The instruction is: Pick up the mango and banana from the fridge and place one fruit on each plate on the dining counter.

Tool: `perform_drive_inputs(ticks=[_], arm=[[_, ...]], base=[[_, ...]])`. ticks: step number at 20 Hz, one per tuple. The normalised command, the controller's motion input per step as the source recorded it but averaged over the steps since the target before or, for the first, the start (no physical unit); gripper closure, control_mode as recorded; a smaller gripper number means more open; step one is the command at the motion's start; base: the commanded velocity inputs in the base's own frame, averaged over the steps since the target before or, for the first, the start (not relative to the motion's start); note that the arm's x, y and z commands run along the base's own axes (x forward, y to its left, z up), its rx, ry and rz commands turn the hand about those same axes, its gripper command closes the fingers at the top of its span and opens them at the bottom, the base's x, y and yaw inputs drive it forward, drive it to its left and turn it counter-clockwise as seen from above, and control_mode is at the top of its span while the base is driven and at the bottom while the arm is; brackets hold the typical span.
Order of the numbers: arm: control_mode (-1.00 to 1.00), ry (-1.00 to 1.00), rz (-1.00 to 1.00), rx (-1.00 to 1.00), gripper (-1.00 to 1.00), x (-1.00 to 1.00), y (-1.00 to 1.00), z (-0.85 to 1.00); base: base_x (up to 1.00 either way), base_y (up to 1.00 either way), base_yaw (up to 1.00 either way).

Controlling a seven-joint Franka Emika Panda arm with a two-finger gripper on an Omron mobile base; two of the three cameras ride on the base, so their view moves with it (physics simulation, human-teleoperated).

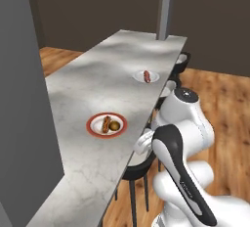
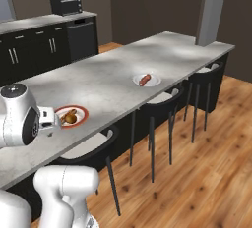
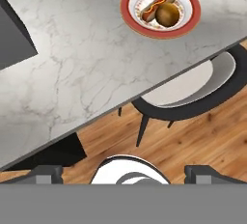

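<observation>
The dining counter (image 1: 93,74) runs away from me, pale and marbled. On it lies the red-rimmed plate (image 1: 92,125) (image 2: 82,116) (image 3: 129,13), holding the round brown mango (image 1: 114,125) (image 2: 71,119) (image 3: 167,14) beside a hot dog in a bun (image 3: 155,3). Farther along sits the small white plate (image 1: 152,79) (image 2: 152,81) with a straight red sausage (image 1: 146,76) on it. The banana is out of view. My gripper (image 3: 126,174) hangs off the counter's edge over the floor, open, with nothing between its fingertips (image 3: 46,172).
Black stools with pale seats (image 3: 193,85) (image 2: 165,97) line the counter's near side over a wooden floor. A tall grey slab (image 1: 22,99) stands at the counter's left end. A pillar (image 1: 165,6) rises at the far end. Dark wall cabinets (image 2: 44,45) carry a toaster oven (image 2: 65,5).
</observation>
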Motion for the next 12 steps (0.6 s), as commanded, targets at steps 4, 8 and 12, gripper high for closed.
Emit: perform_drive_inputs(ticks=[4,8,12], arm=[[1.00,0.00,0.00,0.00,-1.00,0.00,0.00,0.00],[1.00,0.00,0.00,0.00,-1.00,0.00,0.00,0.00],[1.00,0.00,0.00,0.00,-1.00,0.00,0.00,0.00]], base=[[-0.68,0.00,0.20],[-0.42,-0.05,0.80],[-0.07,-0.01,1.00]])
